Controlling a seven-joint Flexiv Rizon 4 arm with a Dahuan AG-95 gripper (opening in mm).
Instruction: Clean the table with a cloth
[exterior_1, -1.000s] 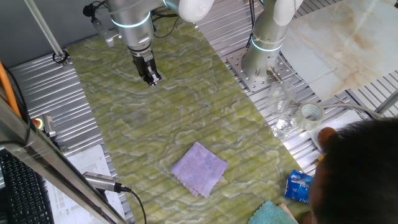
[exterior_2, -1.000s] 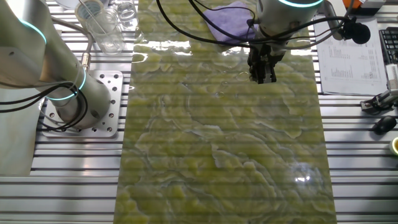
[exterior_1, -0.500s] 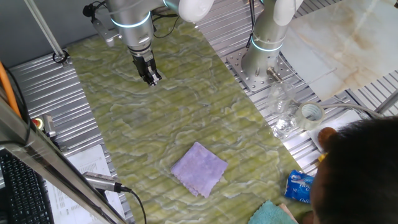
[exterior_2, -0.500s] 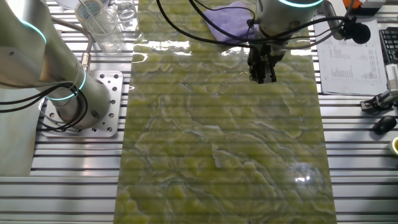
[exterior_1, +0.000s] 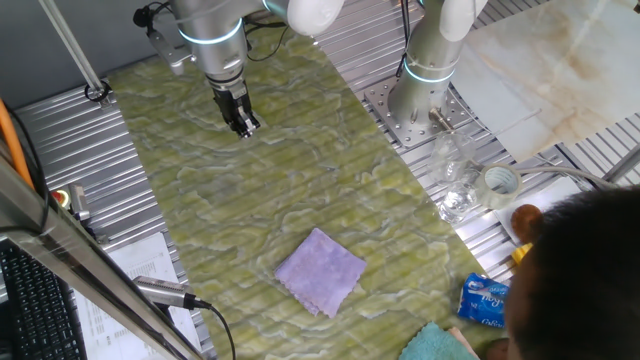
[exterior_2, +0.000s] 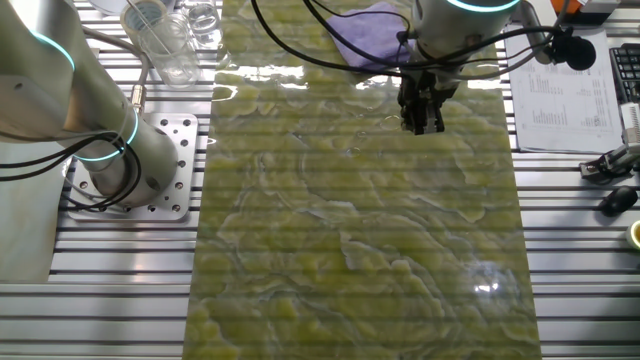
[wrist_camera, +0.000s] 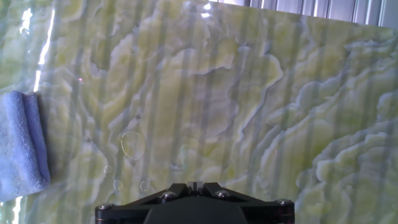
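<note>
Cloth (exterior_1: 320, 271): lilac square, flat on the worktop (exterior_1: 250, 190), near edge; well apart from hand.
Hand (exterior_1: 245, 123): above the far end, fingers narrow, nothing held.
Handling: likely light, soft, crumples; pinch mid-fabric or a corner.

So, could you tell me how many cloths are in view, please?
2: the lilac cloth lies flat on the table; a teal cloth sits at the bottom edge, partly cut off.
</note>
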